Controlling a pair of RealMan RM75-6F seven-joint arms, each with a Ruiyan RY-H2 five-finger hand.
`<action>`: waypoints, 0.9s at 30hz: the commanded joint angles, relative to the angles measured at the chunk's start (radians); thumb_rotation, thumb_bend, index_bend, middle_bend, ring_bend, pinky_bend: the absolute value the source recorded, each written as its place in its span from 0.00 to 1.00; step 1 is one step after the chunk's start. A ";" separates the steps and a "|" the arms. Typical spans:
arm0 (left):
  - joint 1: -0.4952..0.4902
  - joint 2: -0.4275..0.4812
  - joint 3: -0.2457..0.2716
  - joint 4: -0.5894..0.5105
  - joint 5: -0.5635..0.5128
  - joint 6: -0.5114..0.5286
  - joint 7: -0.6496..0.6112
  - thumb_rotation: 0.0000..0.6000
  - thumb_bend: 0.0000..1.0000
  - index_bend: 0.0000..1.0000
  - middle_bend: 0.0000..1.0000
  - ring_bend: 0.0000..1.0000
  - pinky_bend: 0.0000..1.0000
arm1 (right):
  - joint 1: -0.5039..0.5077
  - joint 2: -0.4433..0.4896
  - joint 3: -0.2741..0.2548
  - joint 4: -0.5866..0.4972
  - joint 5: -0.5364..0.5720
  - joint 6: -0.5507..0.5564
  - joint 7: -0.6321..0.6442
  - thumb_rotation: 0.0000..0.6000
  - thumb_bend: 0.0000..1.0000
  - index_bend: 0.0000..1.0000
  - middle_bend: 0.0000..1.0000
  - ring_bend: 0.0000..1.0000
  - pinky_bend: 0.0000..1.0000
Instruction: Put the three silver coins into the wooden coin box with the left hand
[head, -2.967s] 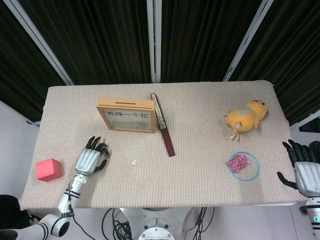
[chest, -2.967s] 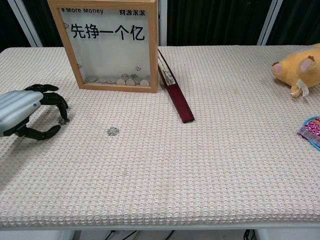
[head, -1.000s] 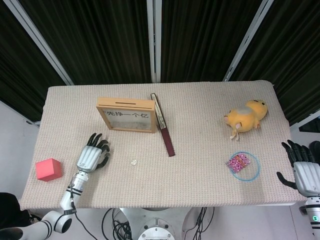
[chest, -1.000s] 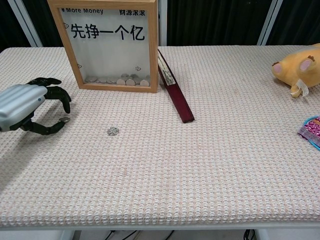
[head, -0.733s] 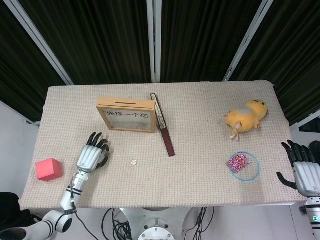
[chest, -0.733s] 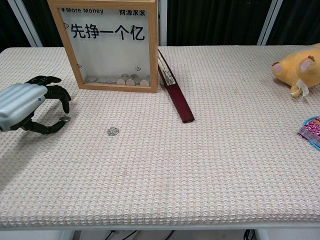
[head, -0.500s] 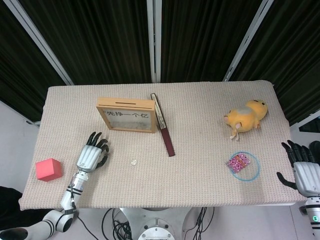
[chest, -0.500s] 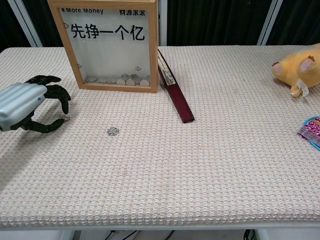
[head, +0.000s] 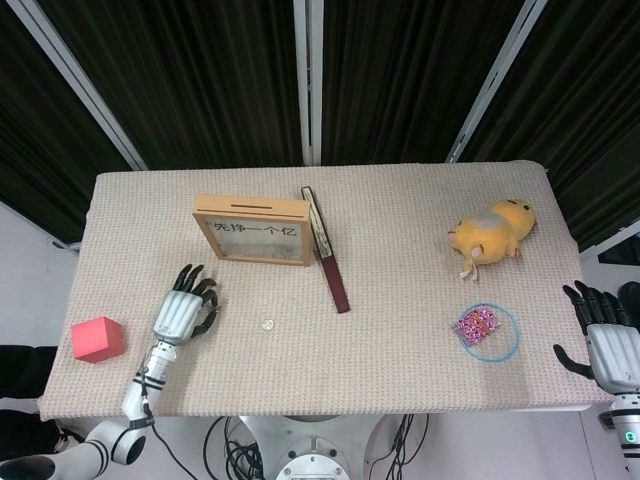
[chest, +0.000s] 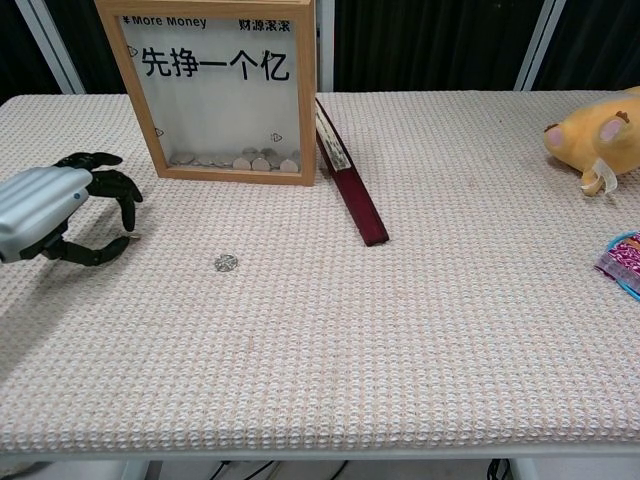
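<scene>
The wooden coin box (chest: 220, 90) stands upright at the back left, with several coins (chest: 240, 158) lying at its bottom behind the clear pane; its slot shows on top in the head view (head: 250, 207). One silver coin (chest: 226, 262) lies flat on the cloth, also visible as a coin (head: 267, 324) in the head view. My left hand (chest: 55, 215) hovers left of it, fingers curled. A sliver of a second coin (chest: 132, 237) shows pinched between thumb tip and a fingertip. My left hand (head: 181, 315) hides it in the head view. My right hand (head: 608, 345) hangs open past the table's right edge.
A long dark red case (chest: 348, 195) lies by the box's right side. A yellow plush toy (head: 492, 228) lies at the far right, with a pink packet inside a blue ring (head: 486, 330) nearer. A red cube (head: 97, 339) sits at the left edge.
The left hand's fingers lifted off the coin, then curled back toward the thumb; the coin at the thumb tip went from a flat disc to a thin sliver. The right hand stayed still.
</scene>
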 joint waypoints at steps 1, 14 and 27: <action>0.000 -0.002 0.000 0.004 -0.001 -0.002 -0.004 1.00 0.38 0.53 0.28 0.04 0.04 | 0.000 0.001 0.000 0.000 0.001 0.000 0.000 1.00 0.23 0.00 0.00 0.00 0.00; -0.004 -0.006 -0.008 0.009 -0.005 0.001 -0.014 1.00 0.38 0.56 0.29 0.04 0.04 | 0.001 -0.001 0.001 0.002 0.004 -0.004 0.000 1.00 0.23 0.00 0.00 0.00 0.00; 0.001 0.018 -0.020 -0.045 -0.016 0.010 -0.014 1.00 0.41 0.59 0.29 0.04 0.04 | 0.001 0.002 0.002 -0.003 0.005 -0.002 -0.002 1.00 0.23 0.00 0.00 0.00 0.00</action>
